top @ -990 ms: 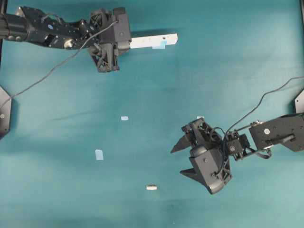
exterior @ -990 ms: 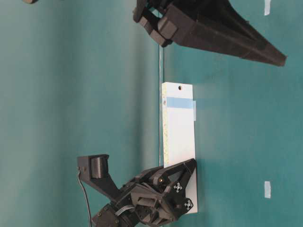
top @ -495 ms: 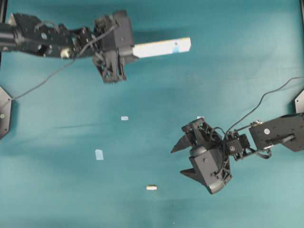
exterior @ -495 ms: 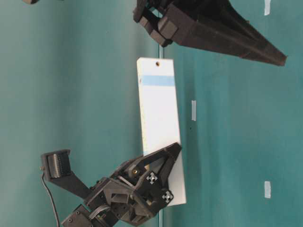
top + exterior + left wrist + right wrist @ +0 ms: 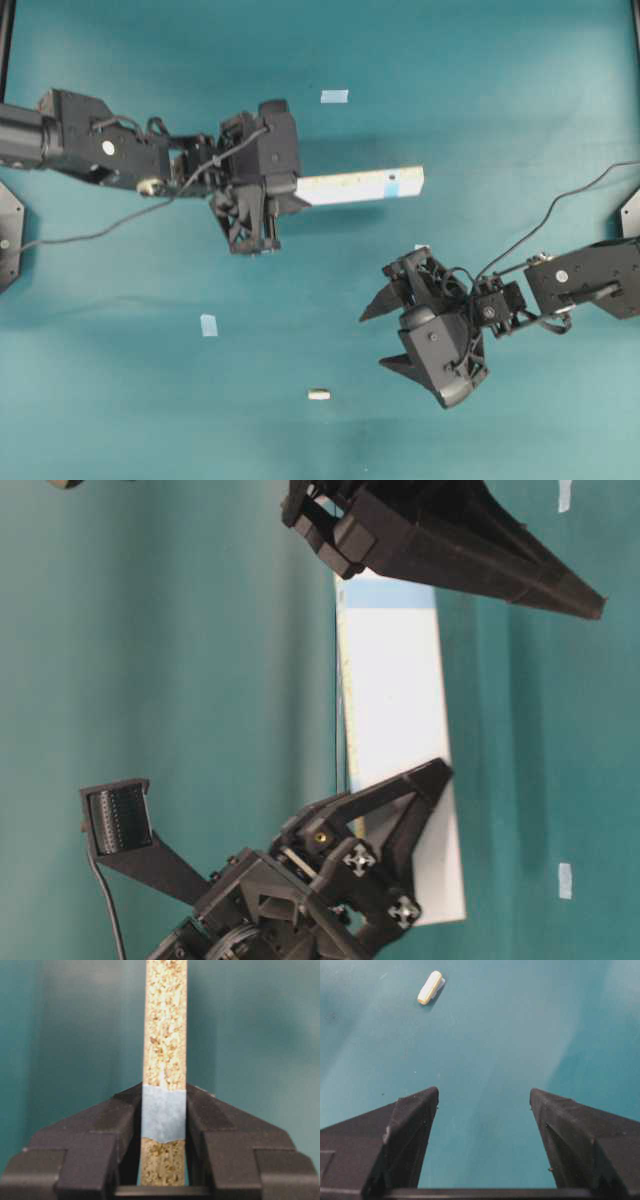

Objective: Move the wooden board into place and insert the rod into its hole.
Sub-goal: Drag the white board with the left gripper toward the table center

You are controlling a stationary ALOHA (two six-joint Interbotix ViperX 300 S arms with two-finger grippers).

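We see the left gripper (image 5: 300, 190) clamped on one end of the long, pale, flat wooden board (image 5: 362, 186), which hangs above the teal table (image 5: 520, 80), its long axis pointing across toward the right arm. The right gripper (image 5: 383, 337) hovers with jaws wide apart, empty. The tiny cream-white cylindrical rod (image 5: 319, 394) lies on the table just ahead of it, far nearer this arm. The board's hole is visible near its free end.

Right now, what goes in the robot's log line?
left tool: shut on wooden board | right tool: open, empty | rod: lying on table
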